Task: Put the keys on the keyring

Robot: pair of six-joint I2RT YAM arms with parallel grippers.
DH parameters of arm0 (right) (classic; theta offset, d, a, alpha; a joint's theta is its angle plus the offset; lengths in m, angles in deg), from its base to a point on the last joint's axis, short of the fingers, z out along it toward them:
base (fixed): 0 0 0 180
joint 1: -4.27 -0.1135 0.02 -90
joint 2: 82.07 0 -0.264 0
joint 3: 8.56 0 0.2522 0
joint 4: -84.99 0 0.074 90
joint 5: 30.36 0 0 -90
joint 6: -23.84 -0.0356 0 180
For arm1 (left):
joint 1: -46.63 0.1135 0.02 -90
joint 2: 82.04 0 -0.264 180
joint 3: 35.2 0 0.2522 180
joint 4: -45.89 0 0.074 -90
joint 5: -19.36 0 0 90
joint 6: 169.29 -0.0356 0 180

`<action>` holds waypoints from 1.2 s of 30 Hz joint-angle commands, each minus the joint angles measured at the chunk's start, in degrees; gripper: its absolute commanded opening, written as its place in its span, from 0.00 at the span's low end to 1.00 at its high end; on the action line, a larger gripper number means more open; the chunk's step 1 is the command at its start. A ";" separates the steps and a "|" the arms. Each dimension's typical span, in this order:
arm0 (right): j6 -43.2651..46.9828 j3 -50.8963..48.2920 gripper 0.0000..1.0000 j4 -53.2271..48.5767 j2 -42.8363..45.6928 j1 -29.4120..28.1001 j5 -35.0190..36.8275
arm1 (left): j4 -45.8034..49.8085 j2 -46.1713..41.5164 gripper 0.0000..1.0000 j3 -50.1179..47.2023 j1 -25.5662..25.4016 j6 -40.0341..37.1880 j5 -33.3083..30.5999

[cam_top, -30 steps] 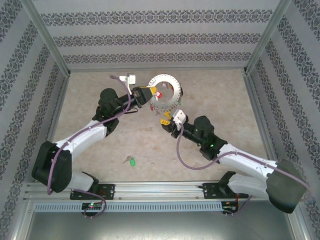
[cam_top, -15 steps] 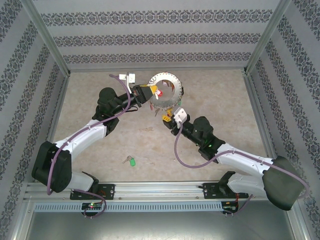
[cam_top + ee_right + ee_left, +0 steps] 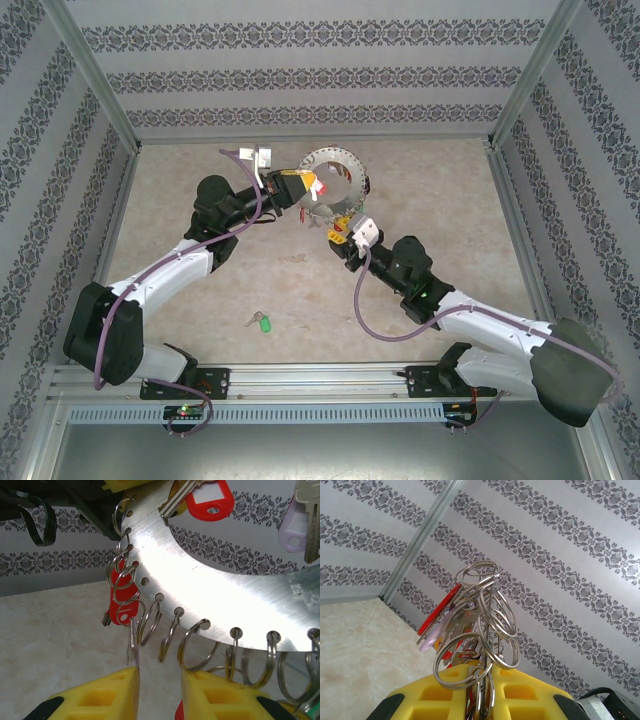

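We see keyring (image 3: 210, 580): flat, grey, rim hung with split rings (image 3: 150, 622). Left hand (image 3: 477, 675) clenches it aloft; right hand (image 3: 160, 682) beneath, grasp unclear.

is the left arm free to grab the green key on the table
Probably not: the left pincer is shut on the keyring, holding it up. The green key lies uncovered, with nothing beside it, so only that grip is in the way.

There are a left tool (image 3: 305, 187), a right tool (image 3: 340, 238), one keyring (image 3: 330, 158) and one loose green-tagged key (image 3: 261, 322).
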 commanded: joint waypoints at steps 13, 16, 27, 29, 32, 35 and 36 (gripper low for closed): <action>-0.11 -2.63 0.30 2.68 2.41 0.12 -0.41 | -6.76 -2.43 0.02 1.24 -1.25 -8.04 2.42; 0.21 -2.94 0.29 1.78 3.28 0.11 0.40 | -5.09 -3.17 0.02 1.21 -1.24 -9.75 2.43; 0.85 -3.91 0.21 -0.15 5.97 -0.02 1.29 | -2.27 -5.38 0.01 0.58 -1.35 -12.16 2.43; 0.83 -3.62 0.18 -0.19 6.37 0.07 0.52 | -1.93 -5.74 0.01 0.42 -1.39 -12.24 2.43; 0.52 -3.04 0.18 -0.51 6.97 -0.05 -0.65 | -1.49 -5.97 0.01 0.34 -1.41 -12.42 2.48; 0.61 -2.82 0.19 -1.35 7.42 -0.16 -0.95 | -0.64 -6.01 0.00 0.32 -1.37 -12.99 2.50; 0.61 -2.94 0.19 -1.65 7.67 -0.27 -1.00 | 0.19 -6.09 0.01 0.33 -1.42 -13.65 2.58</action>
